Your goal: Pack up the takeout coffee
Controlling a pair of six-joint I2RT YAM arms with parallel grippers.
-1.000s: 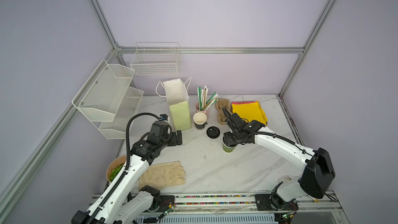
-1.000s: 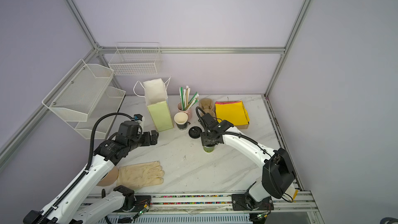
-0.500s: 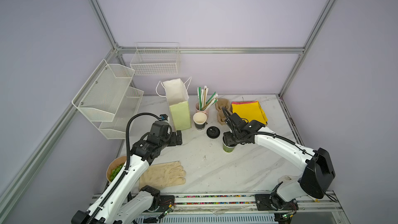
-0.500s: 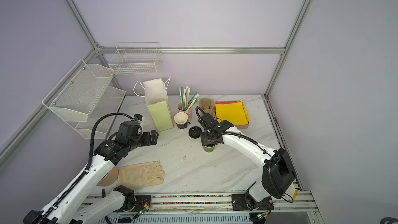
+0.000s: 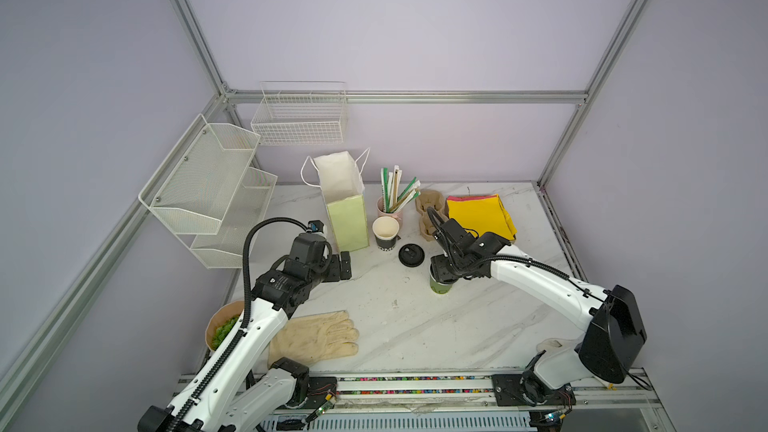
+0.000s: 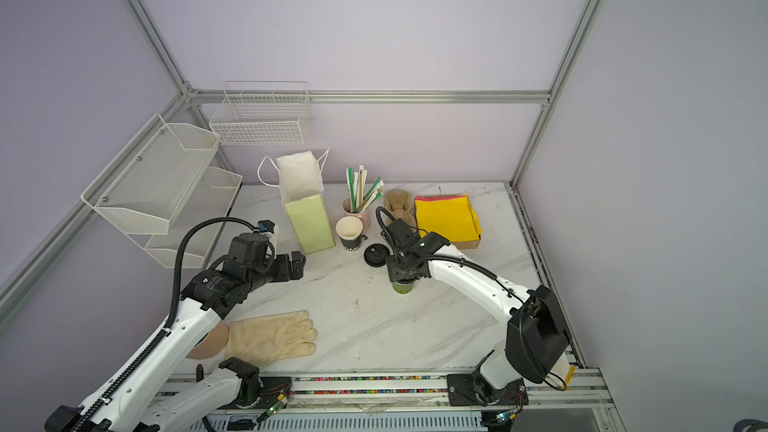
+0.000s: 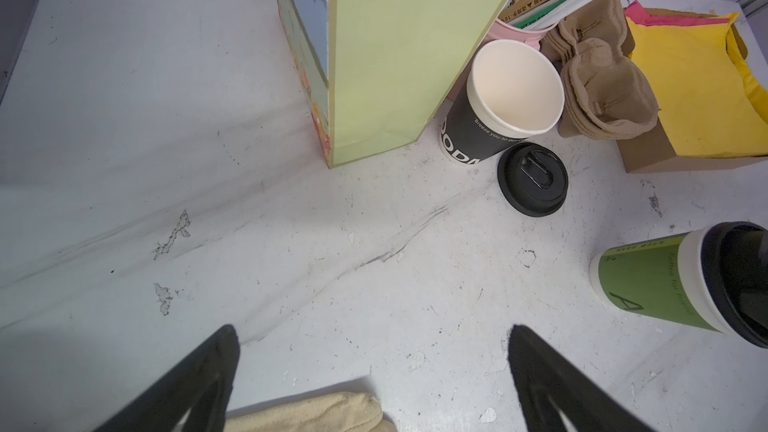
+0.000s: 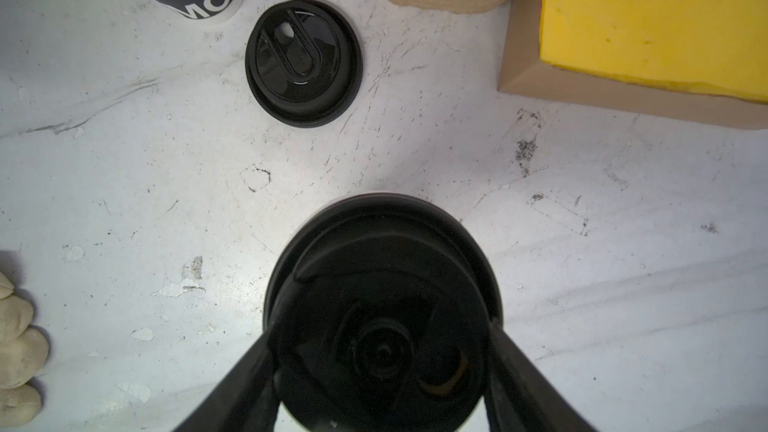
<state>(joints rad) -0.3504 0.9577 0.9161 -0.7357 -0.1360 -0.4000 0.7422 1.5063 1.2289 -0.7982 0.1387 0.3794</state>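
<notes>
The right gripper [image 8: 382, 334] reaches down over the takeout coffee [image 7: 648, 288], its two black fingers [image 8: 249, 371] clamped against opposite sides of the cup's round black lid. The cup is light green with a white band under the lid. It is upright near the middle of the white marble table [image 5: 415, 326] and seems to stand on the surface, though the gripper hides most of it in both top views. Just behind it, a loose black lid [image 8: 303, 64] lies flat on the table. Beside that lid stands an open black paper cup [image 7: 469, 135] with white lettering and a cream inside. Behind the black cup is a pink cup of wrapped straws [image 5: 388, 205]. To the right of these sit stacked brown pulp cup carriers [image 5: 428, 211] and a cardboard box of yellow napkins [image 5: 478, 216]. To the left of the black cup stands a tall light green paper bag [image 5: 347, 222], upright, its mouth open and its white handles up. The left gripper [image 7: 372, 332] hovers above bare table just in front of the bag, jaws spread wide and holding nothing, well apart from the coffee. Near the table's front edge a cream work glove [image 5: 316, 336] lies flat, beside a tan bowl [image 5: 220, 326] of something green.
</notes>
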